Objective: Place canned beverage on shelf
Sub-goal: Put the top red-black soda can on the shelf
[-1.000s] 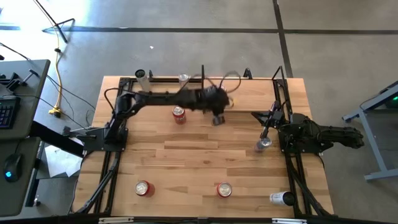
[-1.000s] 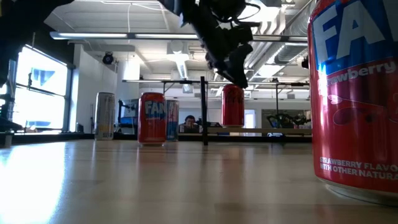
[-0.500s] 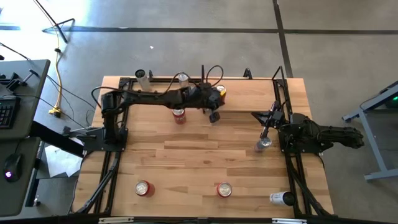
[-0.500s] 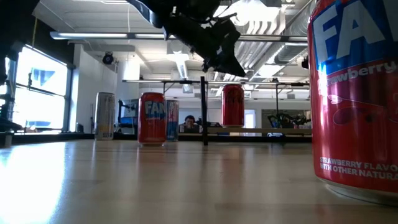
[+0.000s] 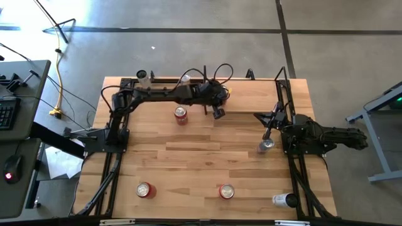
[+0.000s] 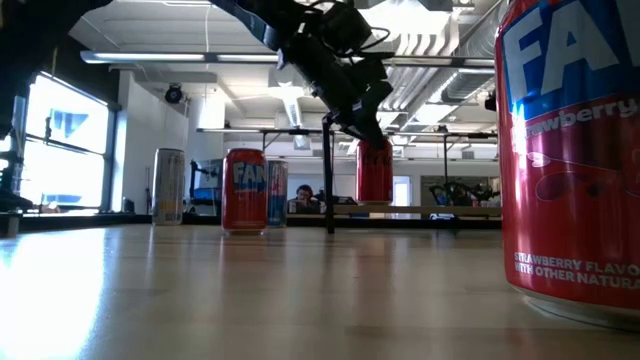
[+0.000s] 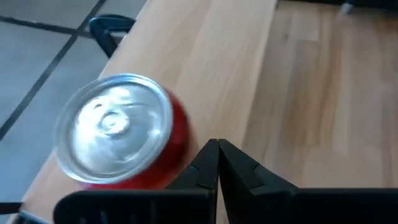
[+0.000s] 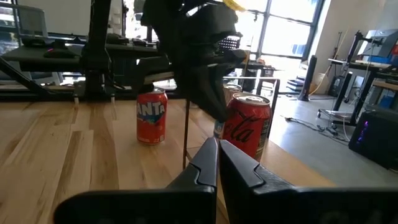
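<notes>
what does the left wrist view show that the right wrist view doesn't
Only the left wrist view shows the red can's silver lid from above, beside the shut left claw. Only the right wrist view shows the Fanta can, the Coca-Cola label and the room behind. Both show a red can on pale wood and shut fingers in front.

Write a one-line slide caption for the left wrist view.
Left gripper, shut and empty, beside a red can standing upright on the shelf near its edge.
</notes>
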Robot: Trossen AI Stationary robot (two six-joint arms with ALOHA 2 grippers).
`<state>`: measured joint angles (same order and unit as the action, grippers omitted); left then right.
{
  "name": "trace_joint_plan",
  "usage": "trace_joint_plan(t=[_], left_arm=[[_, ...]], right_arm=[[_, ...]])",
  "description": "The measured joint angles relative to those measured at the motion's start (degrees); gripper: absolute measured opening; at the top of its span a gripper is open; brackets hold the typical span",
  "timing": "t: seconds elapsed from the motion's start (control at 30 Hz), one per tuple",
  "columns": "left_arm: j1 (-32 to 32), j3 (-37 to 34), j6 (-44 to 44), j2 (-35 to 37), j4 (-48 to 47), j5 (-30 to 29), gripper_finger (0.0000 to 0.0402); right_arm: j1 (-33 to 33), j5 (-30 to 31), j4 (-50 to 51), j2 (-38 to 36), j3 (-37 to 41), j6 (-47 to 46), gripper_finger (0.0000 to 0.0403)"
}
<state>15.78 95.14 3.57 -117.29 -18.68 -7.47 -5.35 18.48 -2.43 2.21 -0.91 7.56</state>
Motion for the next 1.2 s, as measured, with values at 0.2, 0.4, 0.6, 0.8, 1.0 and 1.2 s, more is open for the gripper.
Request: trace_joint_plan(t=[0.2,0.4,0.6,0.8,1.0,1.2], left_arm=[[1.5,3.4,-0.6,-3.1,-0.1,-0.1,0.0000],[2.8,5.2,-1.4,-5.1,0.2,-0.8,0.0000],[3.5,5.2,-1.9,-5.2,1.6,-2.5,0.0000],[5.3,5.3,-1.8,-5.1,2.6,-2.5,0.0000],[6.0,5.3,-3.0,-5.1,4.0,-2.0,0.0000],[6.3,5.2,-2.6,-5.9,6.3,-1.6,0.0000]], right_arm=[[0.0,0.0,0.0,0.0,0.0,0.1,0.0000],[0.0,0.0,0.0,0.0,0.0,0.0,0.0000],[0.0,0.0,0.0,0.0,0.0,0.0,0.0000],[0.0,0.0,0.0,0.0,0.0,0.2,0.0000],[0.0,0.0,0.0,0.0,0.0,0.0,0.0000],[0.0,0.0,0.0,0.0,0.0,0.1,0.0000]])
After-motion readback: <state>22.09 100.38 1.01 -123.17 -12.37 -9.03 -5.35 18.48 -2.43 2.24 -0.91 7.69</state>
